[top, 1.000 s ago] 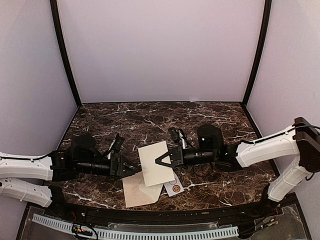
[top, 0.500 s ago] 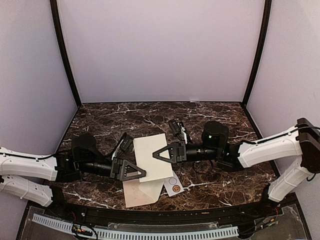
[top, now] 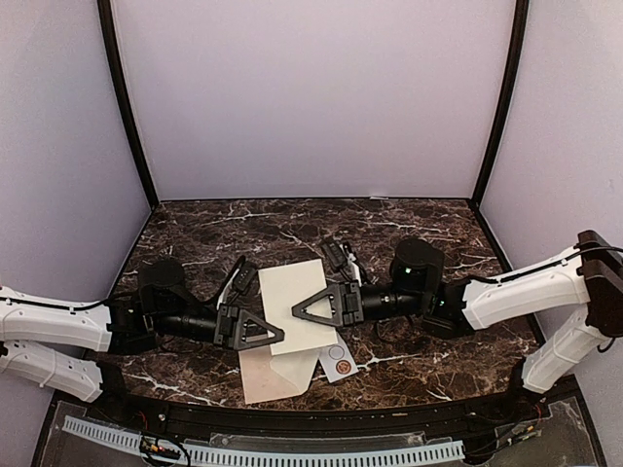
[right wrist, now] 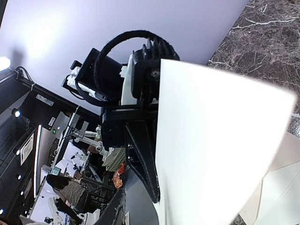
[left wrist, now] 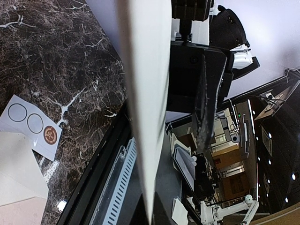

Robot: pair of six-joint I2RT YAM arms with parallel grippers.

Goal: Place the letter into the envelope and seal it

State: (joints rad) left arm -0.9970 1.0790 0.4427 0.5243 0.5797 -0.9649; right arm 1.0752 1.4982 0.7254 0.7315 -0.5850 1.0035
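Note:
The cream-white letter (top: 295, 309) hangs in the air between my two arms, its broad face filling the right wrist view (right wrist: 220, 150). In the left wrist view I see the letter (left wrist: 145, 93) edge-on. My left gripper (top: 280, 338) is shut on its lower left edge. My right gripper (top: 298, 309) sits at the letter's right side, jaws parted, one of its fingers (left wrist: 202, 136) standing a little off the paper. The pinkish-tan envelope (top: 261, 377) lies on the table below, flap open toward the right.
A small white card printed with circles (top: 338, 362) lies just right of the envelope on the dark marble table (top: 409, 233). Purple walls close off the back and both sides. The table's near edge has a black rail (top: 292, 423).
My left gripper has shut on the letter's edge. My right gripper, shut on the letter before, has parted its jaws. The letter has shifted a little left and up.

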